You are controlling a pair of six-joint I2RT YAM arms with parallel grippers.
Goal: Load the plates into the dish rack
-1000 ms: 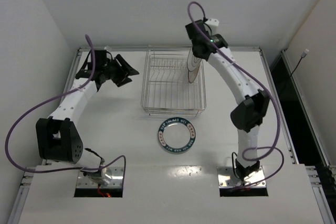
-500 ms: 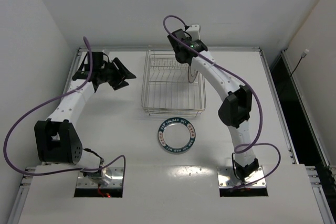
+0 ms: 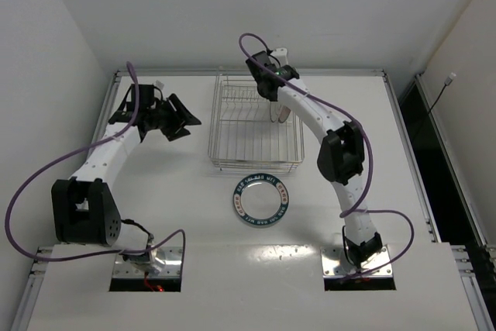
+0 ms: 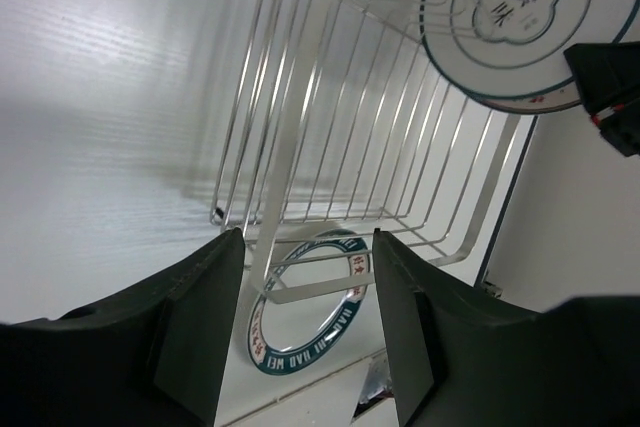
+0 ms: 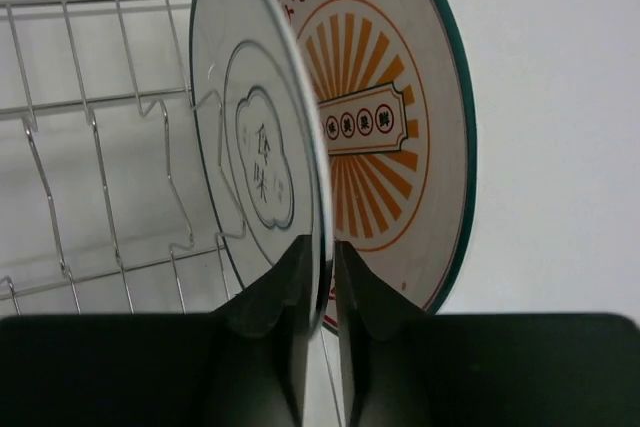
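Observation:
The dish rack [image 3: 240, 125] is a silver wire basket at the table's back middle. My right gripper [image 3: 271, 87] hangs over its right part, shut on the rim of the thin-dark-ring plate [image 5: 262, 157], which it holds upright among the prongs. The orange sunburst plate [image 5: 390, 137] stands upright just to the right of it. The teal-rimmed plate [image 3: 261, 200] lies flat on the table in front of the rack. My left gripper [image 3: 174, 118] is open and empty, left of the rack. The left wrist view shows the rack [image 4: 340, 147], the ring plate [image 4: 510, 17] and the teal-rimmed plate [image 4: 310, 302].
The table's raised rim [image 3: 116, 87] runs close behind and left of the left gripper. White walls stand behind and at both sides. The right arm's elbow [image 3: 339, 156] hangs above the table right of the rack.
My right gripper has carried the ring plate leftward from the rack's right edge further over the rack. The left arm has shifted only slightly.

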